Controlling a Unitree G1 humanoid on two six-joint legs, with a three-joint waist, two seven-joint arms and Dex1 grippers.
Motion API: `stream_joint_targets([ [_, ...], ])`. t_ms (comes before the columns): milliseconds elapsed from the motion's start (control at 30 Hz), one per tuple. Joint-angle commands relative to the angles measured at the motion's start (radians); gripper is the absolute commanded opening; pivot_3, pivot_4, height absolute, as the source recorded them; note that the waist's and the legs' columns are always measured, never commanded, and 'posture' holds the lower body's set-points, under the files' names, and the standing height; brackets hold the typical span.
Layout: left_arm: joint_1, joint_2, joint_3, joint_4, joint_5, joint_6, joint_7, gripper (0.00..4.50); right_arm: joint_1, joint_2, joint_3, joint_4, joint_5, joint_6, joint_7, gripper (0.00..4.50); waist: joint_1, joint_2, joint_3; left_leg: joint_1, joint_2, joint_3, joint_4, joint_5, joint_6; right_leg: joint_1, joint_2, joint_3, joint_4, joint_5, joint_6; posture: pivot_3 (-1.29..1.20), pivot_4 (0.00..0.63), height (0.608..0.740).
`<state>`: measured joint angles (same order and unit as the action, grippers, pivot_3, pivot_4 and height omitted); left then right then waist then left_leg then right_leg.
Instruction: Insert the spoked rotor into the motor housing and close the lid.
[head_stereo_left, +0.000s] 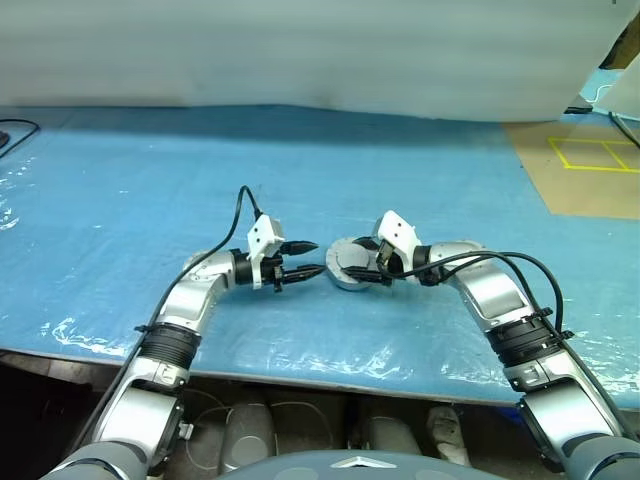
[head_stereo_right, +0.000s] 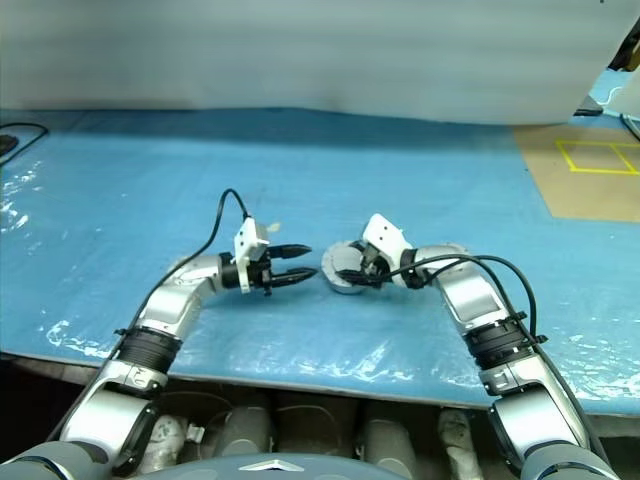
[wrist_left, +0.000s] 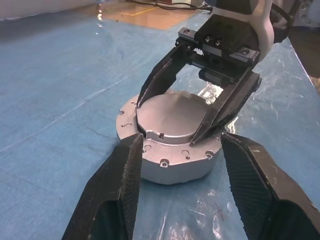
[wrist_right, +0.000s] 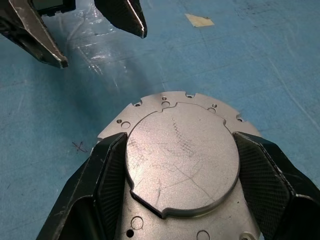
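The motor housing, a short silver cylinder, stands on the blue table, and its wall shows in the left wrist view. The lid lies flat and closed on top of it. My right gripper reaches over the housing from the right, its two black fingers pressed against opposite sides of the lid's raised round centre. To the housing's left, my left gripper points level at it with its fingers open and a small gap to the housing. The spoked rotor is hidden.
Blue plastic sheeting covers the table; its front edge runs just below the arms. A brown board with yellow tape squares lies at the far right. A white wall closes the back. A black cable lies far left.
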<state>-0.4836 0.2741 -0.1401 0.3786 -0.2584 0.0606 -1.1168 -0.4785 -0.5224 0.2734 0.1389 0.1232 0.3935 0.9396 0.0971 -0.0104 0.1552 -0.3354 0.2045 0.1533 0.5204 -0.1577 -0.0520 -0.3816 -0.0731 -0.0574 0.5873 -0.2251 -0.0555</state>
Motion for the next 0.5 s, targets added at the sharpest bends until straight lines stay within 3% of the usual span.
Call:
stream_joint_targets([
  [33,-0.035,-0.033,-0.004,0.052,0.020,-0.051,0.033,2.41,0.046,-0.017,0.030,0.090,-0.056,0.075,-0.029,2.98,0.000,0.000,0.000,0.000,0.000,0.000,0.000,0.000,0.000,0.000,0.000,0.000,0.000,0.000,0.000,0.00,0.150,0.740],
  [100,-0.045,-0.044,-0.005,0.077,0.010,-0.052,0.004,2.00,0.049,-0.014,0.031,0.082,-0.055,0.078,-0.030,2.98,0.000,0.000,0.000,0.000,0.000,0.000,0.000,0.000,0.000,0.000,0.000,0.000,-0.001,0.000,0.000,0.00,0.150,0.740],
  [300,-0.058,-0.049,-0.007,0.114,0.025,-0.083,-0.004,0.03,0.068,-0.015,0.031,0.060,-0.058,0.080,-0.031,2.98,0.000,0.000,0.000,-0.002,0.000,-0.001,-0.002,0.000,0.000,-0.003,0.000,0.000,-0.001,0.000,0.000,0.00,0.150,0.740],
  [500,-0.085,-0.069,-0.016,0.198,0.083,-0.151,0.056,0.03,0.082,-0.021,0.025,0.043,-0.057,0.089,-0.031,2.98,0.000,0.000,0.000,-0.003,0.000,-0.001,-0.003,0.000,0.000,-0.004,0.000,0.000,-0.001,0.000,0.000,0.00,0.150,0.740],
])
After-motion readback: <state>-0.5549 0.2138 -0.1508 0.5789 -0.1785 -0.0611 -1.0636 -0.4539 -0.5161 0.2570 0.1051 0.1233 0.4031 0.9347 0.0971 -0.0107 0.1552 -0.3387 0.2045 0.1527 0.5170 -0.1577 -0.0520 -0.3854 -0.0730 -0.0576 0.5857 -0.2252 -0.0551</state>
